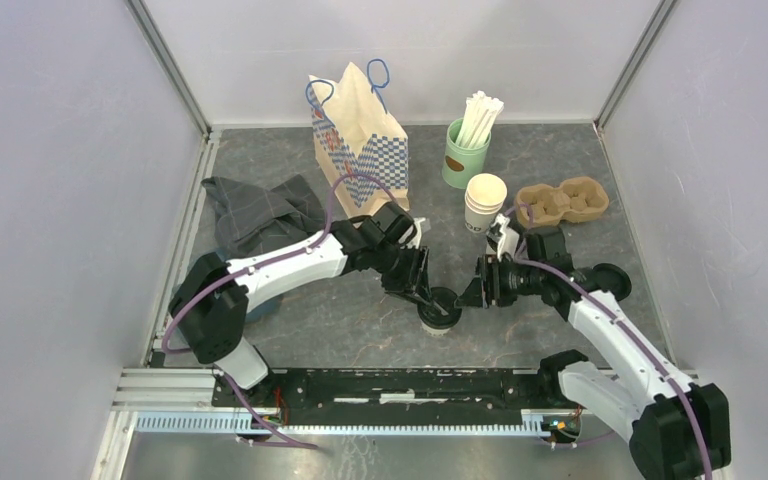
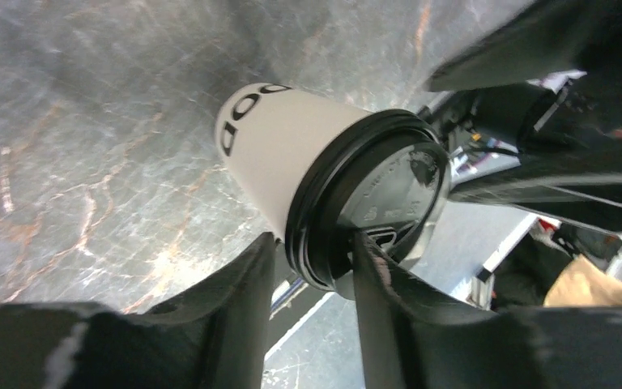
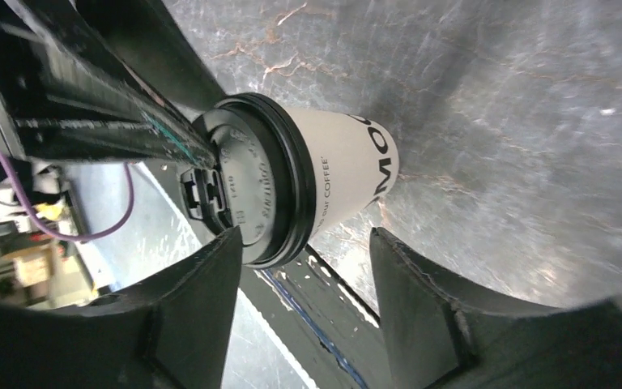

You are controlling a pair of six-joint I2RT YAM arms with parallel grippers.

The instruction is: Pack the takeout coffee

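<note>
The dark marbled surface (image 1: 340, 330) carries a checked paper bag (image 1: 360, 140) at the back, and I place everything else from that bag. Left of it and a little nearer lies a grey cloth (image 1: 260, 212), its near edge tucked under the left arm (image 1: 280, 270). Right of the bag comes a green cup (image 1: 463, 158) of straws (image 1: 480, 118), then a stack of white cups (image 1: 485, 205), then a brown pulp carrier (image 1: 563, 203) farthest right. A round black thing (image 1: 612, 281) sits nearer than the carrier, half hidden by the right arm (image 1: 610, 330); I cannot make out what it is.

Well nearer than the bag and a bit right of it stands the lidded cup (image 3: 340, 174). From above its black lid (image 2: 389, 194) and a little of its white side show, and its print is cut off at the edge in both close views.

The left claw (image 2: 316, 243) is partly closed, opening at the lid's rim. The right claw (image 3: 306, 239) stands wide, with one finger (image 3: 405, 284) clear of the cup.
</note>
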